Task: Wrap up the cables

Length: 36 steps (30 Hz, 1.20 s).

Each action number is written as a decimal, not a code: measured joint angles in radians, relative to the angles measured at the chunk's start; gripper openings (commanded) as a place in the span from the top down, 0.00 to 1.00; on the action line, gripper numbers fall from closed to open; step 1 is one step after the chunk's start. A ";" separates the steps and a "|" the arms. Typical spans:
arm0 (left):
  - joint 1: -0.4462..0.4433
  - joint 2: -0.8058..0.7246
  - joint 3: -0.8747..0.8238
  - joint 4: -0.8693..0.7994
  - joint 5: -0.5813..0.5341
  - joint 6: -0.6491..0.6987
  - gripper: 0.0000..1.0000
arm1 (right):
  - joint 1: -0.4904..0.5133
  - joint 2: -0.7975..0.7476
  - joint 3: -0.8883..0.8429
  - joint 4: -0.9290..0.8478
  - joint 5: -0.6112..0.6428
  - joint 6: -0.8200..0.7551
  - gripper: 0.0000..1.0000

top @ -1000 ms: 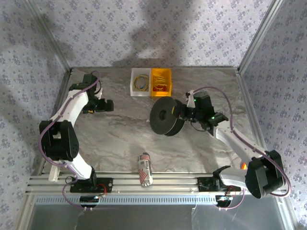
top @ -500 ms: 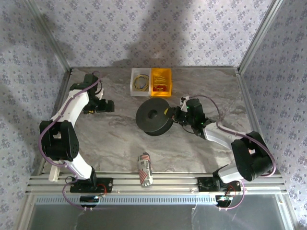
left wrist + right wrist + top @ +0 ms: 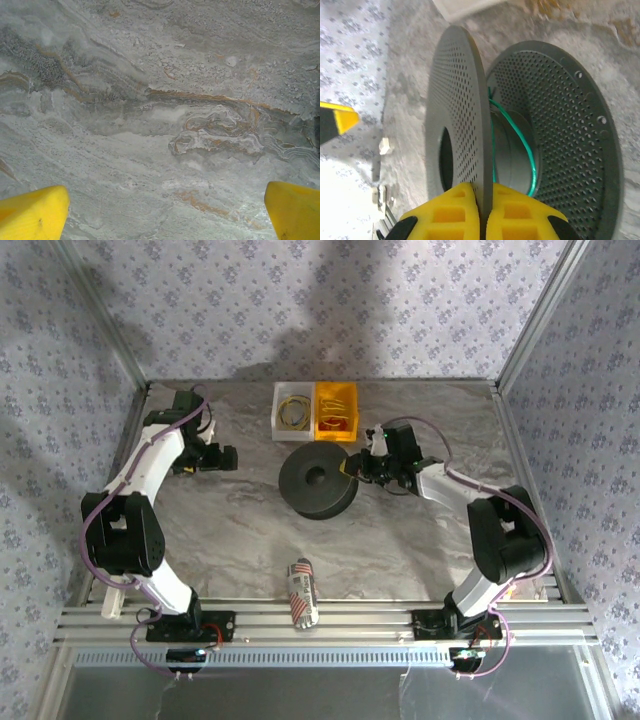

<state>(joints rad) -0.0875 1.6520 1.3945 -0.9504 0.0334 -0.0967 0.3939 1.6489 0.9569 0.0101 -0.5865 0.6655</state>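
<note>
Far across the table (image 3: 230, 530), at 12 o'clock from the spool (image 3: 318, 480): two small bins side by side, walls touching. Yellow cable (image 3: 294, 412) coiled inside the white bin (image 3: 294, 435); red cable (image 3: 335, 421) coiled inside the orange bin (image 3: 337, 437) at its 3 o'clock. Both loops loose, well apart from either gripper.

Black spool lying about flat on the marble near mid-table, hub hole up. Right gripper (image 3: 352, 468) at the spool's 2 o'clock, closed down narrow on the rim of one perforated flange (image 3: 455, 125). Seen from the right wrist: yellow fingers (image 3: 447, 210) pressed to both faces of that flange, barely a sliver between them. Green wire (image 3: 532, 165) wound thinly round the hub between the two flanges.

Left gripper (image 3: 228, 457) between 9 and 10 o'clock from the spool, well apart from it, spread wide, nothing held. Seen from the left wrist: one yellow fingertip (image 3: 32, 212) low in each corner, bare veined marble between.

Striped can (image 3: 301, 592) on its side at 6 o'clock from the spool, near the front rail.
</note>
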 measured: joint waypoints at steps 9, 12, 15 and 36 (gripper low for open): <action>0.000 0.007 0.010 -0.014 0.000 0.005 0.00 | 0.017 0.060 -0.039 -0.047 -0.015 -0.046 0.66; 0.000 0.007 0.017 -0.019 0.000 0.010 0.00 | 0.025 0.052 -0.019 -0.109 0.023 -0.089 0.50; -0.001 0.007 0.019 -0.021 0.000 0.011 0.00 | 0.040 0.039 0.031 -0.253 0.094 -0.158 0.28; -0.018 0.007 0.031 -0.045 -0.005 0.026 0.00 | 0.102 0.341 0.933 -0.718 0.534 -0.565 0.18</action>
<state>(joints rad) -0.1051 1.6592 1.4258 -0.9955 0.0284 -0.0708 0.4957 1.9900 1.8900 -0.7082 -0.0528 0.1009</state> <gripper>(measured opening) 0.997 0.880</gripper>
